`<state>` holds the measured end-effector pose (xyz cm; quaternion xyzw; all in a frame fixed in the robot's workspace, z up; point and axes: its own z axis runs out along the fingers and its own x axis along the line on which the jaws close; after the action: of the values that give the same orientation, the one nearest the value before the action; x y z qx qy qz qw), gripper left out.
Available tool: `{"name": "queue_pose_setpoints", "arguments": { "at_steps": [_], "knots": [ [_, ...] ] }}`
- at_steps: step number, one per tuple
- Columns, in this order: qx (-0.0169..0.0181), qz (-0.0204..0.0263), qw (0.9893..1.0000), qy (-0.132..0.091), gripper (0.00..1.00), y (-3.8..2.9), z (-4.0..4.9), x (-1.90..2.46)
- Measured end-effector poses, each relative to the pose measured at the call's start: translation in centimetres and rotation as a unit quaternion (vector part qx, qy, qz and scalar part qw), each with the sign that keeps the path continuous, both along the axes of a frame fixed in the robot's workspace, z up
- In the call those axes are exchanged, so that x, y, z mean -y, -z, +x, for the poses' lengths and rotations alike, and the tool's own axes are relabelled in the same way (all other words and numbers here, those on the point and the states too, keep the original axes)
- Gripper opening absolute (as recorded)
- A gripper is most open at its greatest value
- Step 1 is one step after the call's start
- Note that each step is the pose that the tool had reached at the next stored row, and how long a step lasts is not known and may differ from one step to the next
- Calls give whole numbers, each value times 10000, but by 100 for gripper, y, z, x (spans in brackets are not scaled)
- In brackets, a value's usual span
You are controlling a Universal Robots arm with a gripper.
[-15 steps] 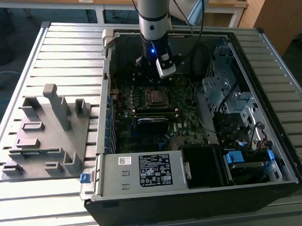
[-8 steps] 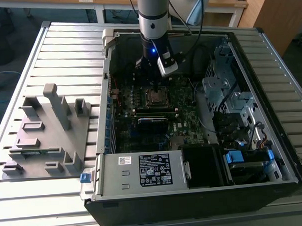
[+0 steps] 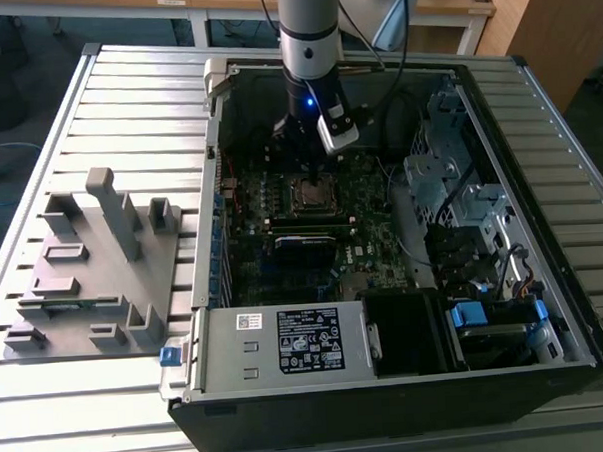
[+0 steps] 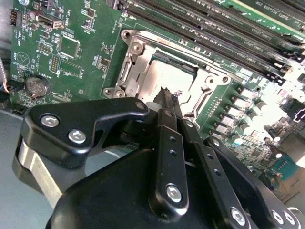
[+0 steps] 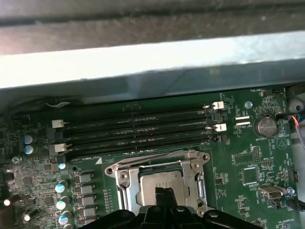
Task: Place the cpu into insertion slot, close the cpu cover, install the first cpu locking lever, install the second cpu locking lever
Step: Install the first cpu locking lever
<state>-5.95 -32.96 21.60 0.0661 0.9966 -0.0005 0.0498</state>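
Claw [image 4: 167, 97] directly above the cpu [image 4: 164, 78]

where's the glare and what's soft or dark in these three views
In the first wrist view the pale case wall is bright and blurred, the board sharper. In the second wrist view the gripper looms dark and soft, with glare washing out the board's edge. In the exterior view the case interior is dim around the cpu, with a blue light on the arm.

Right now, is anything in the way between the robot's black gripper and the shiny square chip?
Nothing visible. The black gripper hangs right over the silver-grey square cpu, which sits in the metal-rimmed insertion slot, with only open space between.
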Motion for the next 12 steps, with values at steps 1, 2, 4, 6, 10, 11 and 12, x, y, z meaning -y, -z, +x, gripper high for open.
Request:
{"name": "queue_pose_setpoints", "arguments": {
  "at_steps": [1,2,4,6,10,11,12],
  "knots": [
    [0,0,10000,-6,10,5,9,0],
    [0,0,10000,-11,10,9,18,0],
    [-1,0,10000,-15,10,15,26,0],
    [-1,-1,10000,-15,10,15,27,0],
    [1,-25,10000,-15,10,14,27,-3],
    [0,-33,10000,-16,10,12,27,-3],
    [0,-37,10000,-16,10,8,27,-3]
  ]
}}
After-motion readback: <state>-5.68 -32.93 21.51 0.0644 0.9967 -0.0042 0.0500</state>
